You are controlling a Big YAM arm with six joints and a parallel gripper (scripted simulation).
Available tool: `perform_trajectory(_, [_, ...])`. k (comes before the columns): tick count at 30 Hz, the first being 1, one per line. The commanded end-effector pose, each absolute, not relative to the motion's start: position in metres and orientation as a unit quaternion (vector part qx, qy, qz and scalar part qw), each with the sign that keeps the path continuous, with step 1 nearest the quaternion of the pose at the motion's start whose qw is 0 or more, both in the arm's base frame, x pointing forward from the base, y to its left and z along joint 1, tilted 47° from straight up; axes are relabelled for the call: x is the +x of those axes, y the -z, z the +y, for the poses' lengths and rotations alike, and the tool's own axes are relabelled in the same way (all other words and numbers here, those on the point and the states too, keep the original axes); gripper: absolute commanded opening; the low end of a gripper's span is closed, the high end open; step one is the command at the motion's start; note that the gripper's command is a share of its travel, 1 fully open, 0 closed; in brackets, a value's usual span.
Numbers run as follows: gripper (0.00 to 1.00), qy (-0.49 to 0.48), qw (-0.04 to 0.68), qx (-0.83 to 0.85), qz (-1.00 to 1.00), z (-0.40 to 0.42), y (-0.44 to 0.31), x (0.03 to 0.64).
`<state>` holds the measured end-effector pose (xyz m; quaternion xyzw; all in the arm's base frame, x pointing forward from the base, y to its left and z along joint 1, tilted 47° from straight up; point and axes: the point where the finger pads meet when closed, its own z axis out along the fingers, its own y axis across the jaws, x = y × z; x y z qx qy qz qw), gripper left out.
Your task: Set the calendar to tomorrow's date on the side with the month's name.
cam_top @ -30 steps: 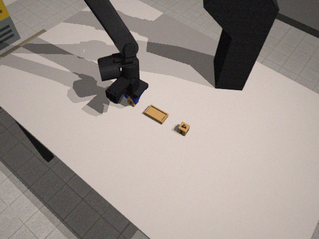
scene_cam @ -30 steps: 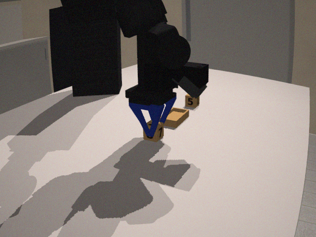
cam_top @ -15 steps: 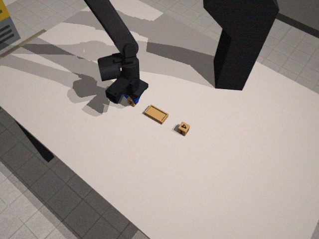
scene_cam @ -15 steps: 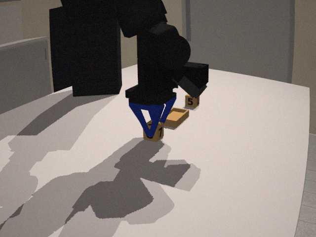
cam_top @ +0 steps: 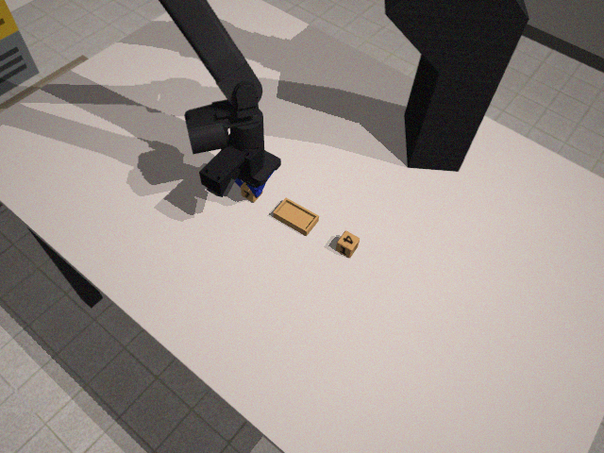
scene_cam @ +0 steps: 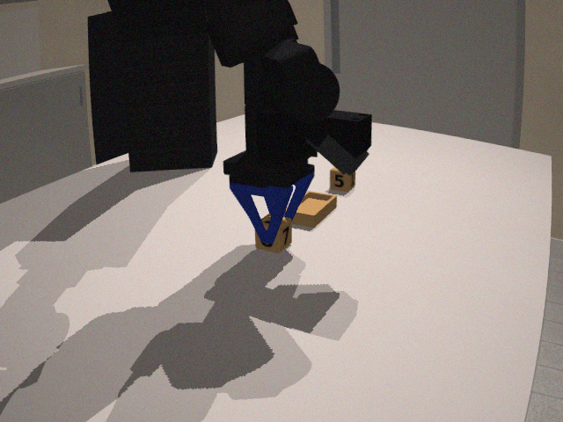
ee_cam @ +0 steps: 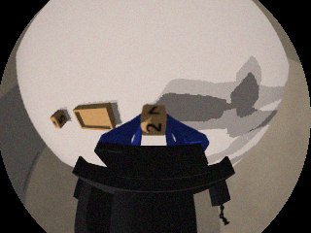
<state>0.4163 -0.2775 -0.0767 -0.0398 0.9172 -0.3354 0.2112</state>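
Two flat, opposite faces of the near cube (cam_top: pixel 250 195) (scene_cam: pixel 281 243) (ee_cam: pixel 154 119), beside the tray (cam_top: pixel 295 216) (scene_cam: pixel 313 207) (ee_cam: pixel 95 116), sit between our tool's (cam_top: pixel 252 192) (scene_cam: pixel 275 236) (ee_cam: pixel 154 121) part-open fingers, apparently gripped. We judge it light, stiff and possibly slippery, best pinched mid-face. Beyond the tray waits the other cube (cam_top: pixel 347 243) (scene_cam: pixel 341 180) (ee_cam: pixel 58 118).

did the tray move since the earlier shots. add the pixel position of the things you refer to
No, the tray (cam_top: pixel 294 216) (scene_cam: pixel 313 207) (ee_cam: pixel 93 116) looks unmoved: in the top view it lies in the same spot between the two cubes.
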Motion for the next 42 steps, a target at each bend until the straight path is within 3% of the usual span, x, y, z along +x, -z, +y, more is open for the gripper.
perform_trajectory(1, [0.27, 0.337, 0.210, -0.045, 0.917, -0.2800, 0.0797, 0.4176])
perform_trajectory(41, [0.27, 0.337, 0.210, -0.045, 0.917, -0.2801, 0.0797, 0.4176])
perform_trajectory(42, [0.31, 0.337, 0.210, -0.045, 0.917, -0.2801, 0.0797, 0.4176])
